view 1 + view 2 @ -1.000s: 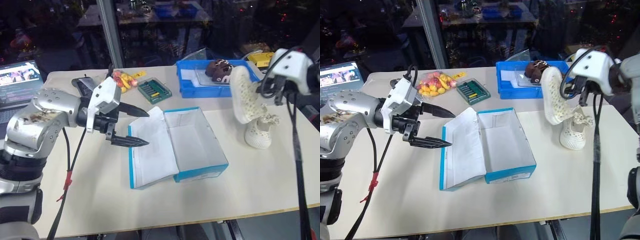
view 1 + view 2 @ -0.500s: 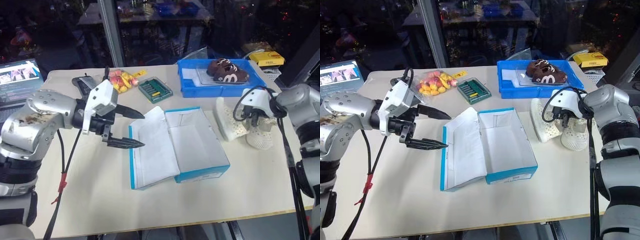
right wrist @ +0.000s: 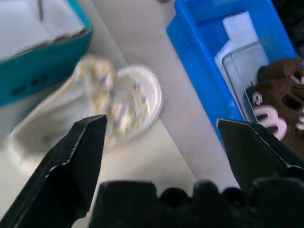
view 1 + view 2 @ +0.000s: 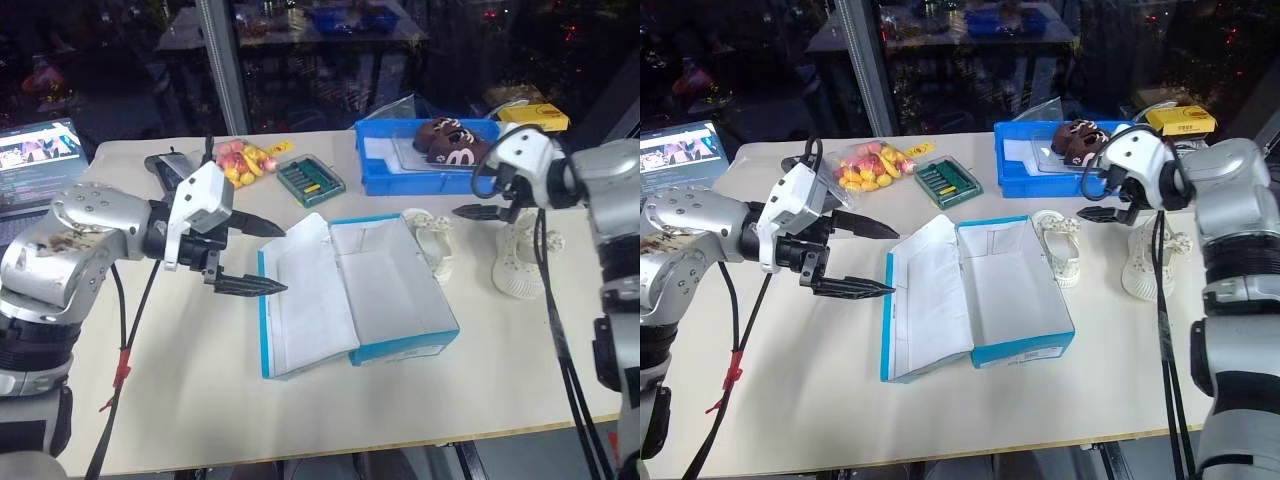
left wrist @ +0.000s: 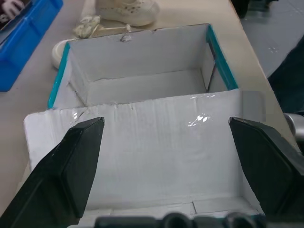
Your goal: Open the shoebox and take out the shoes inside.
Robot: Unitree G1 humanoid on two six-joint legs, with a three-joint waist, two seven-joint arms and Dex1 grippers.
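Observation:
The blue shoebox (image 4: pixel 400 345) lies open in the middle of the table, its lid (image 4: pixel 305 300) folded flat to the left and its white inside bare. One cream shoe (image 4: pixel 432 240) lies on the table against the box's right side. The other shoe (image 4: pixel 520 268) stands on its sole further right. My right gripper (image 3: pixel 161 126) hovers open above and between the two shoes, holding nothing. My left gripper (image 4: pixel 285 258) is open, level, just left of the lid, and in the left wrist view it faces the shoebox (image 5: pixel 142 80).
A blue plastic tray (image 4: pixel 375 172) with dark brown shoes (image 4: pixel 452 142) sits behind the box. A green tool case (image 4: pixel 309 181), a candy bag (image 4: pixel 243 160) and a black item (image 4: pixel 165 170) lie at the back left. A laptop (image 4: pixel 35 160) is far left, a yellow box (image 4: pixel 533 117) far right.
My right gripper brought the shoe down from the air, opened and let it go. The shoe now lies beside the box, and the gripper has lifted off it. The left gripper stayed put.

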